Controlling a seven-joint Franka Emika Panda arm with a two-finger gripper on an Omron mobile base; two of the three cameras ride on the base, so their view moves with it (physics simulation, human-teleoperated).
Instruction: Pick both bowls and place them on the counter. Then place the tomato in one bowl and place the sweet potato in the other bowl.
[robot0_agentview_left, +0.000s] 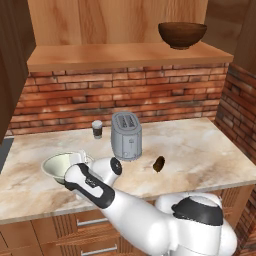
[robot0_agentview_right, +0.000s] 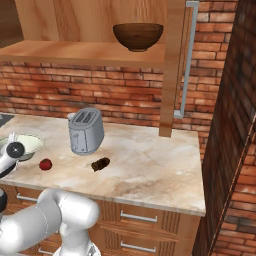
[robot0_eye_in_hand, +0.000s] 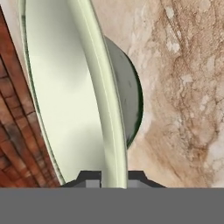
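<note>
White-and-green bowl (robot0_agentview_left: 59, 166) sits on the counter (robot0_agentview_left: 200, 150) at its left end. Gripper (robot0_eye_in_hand: 114, 177) is pinched on the bowl's rim, 1 finger inside, 1 outside. The bowl looks rigid, thin-walled and glossy, so likely slippery and prone to swinging from a rim hold. Brown bowl (robot0_agentview_left: 182, 34) sits on the upper shelf (robot0_agentview_left: 100, 55); best taken at the rim too. Sweet potato (robot0_agentview_left: 159, 163) lies right of the toaster (robot0_agentview_left: 126, 135); tomato (robot0_agentview_right: 45, 164) lies near the white-and-green bowl.
</note>
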